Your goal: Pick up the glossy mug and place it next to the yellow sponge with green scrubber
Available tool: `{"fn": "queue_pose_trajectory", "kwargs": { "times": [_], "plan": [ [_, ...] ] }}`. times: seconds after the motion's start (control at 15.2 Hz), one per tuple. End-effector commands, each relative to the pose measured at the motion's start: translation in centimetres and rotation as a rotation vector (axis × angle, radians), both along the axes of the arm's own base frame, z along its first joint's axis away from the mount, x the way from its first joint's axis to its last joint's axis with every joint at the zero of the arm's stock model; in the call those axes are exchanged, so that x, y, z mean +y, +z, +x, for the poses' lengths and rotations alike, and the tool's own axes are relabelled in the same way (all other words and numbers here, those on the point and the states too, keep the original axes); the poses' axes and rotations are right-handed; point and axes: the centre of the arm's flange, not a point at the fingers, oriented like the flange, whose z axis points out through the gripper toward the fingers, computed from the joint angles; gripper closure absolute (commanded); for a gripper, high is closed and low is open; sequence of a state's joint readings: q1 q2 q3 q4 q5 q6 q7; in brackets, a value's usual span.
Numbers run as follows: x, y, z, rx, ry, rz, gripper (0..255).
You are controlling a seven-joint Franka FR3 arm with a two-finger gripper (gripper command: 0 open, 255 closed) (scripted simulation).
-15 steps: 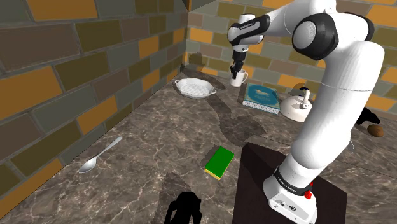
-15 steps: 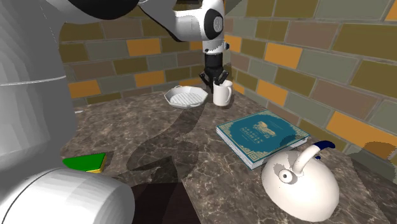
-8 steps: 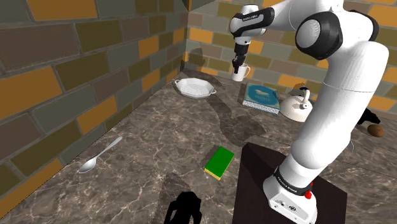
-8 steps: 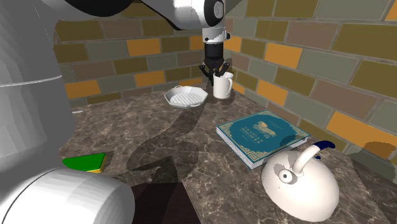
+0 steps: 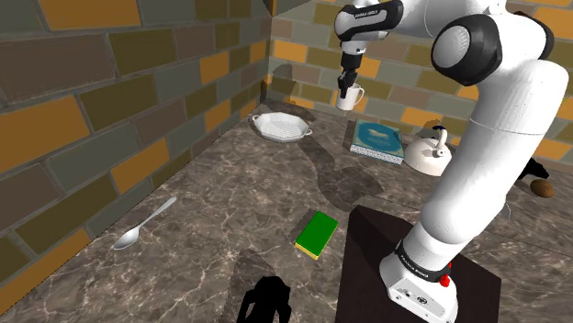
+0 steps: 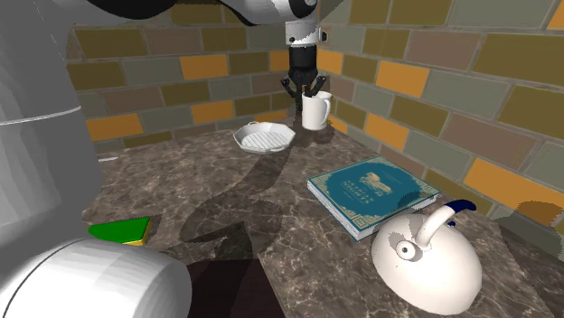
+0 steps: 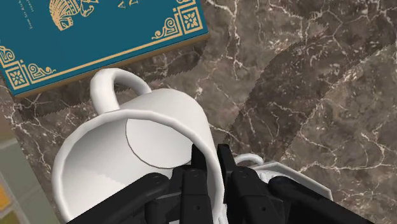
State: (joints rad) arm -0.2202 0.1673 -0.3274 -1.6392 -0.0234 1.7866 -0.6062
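Surface (image 5: pixel 230 211) of dark marble, no longer bearing the mug. Sponge (image 5: pixel 317 233), green face up, low in the shoulder frame near centre, well apart from the lift. Mug (image 5: pixel 348 95), white, raised off the surface since a second ago, hanging at top, right of centre. Claw (image 5: pixel 345 86) clenched on the mug's rim, one finger inside, one outside. Lift done; carry toward the sponge likely next.

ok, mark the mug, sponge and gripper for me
mug (image 6: pixel 315 112), second exterior view, white side wall.
sponge (image 5: pixel 318 231), shoulder view, green top face.
gripper (image 7: pixel 210 170), wrist view, midway between fingertips clasping the mug's wall.
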Motion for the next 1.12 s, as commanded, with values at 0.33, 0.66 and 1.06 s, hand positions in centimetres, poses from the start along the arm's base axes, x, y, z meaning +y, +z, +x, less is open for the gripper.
{"fn": "queue_pose_trajectory", "kwargs": {
  "times": [0.33,0.66,1.06],
  "plan": [
    [7.4,0.3,-3.9,0.0,0.0,0.0,255],
    [13.3,0.3,-7.0,0.0,0.0,0.0,255],
    [20.2,0.4,-10.8,0.0,0.0,0.0,255]
  ]
}}
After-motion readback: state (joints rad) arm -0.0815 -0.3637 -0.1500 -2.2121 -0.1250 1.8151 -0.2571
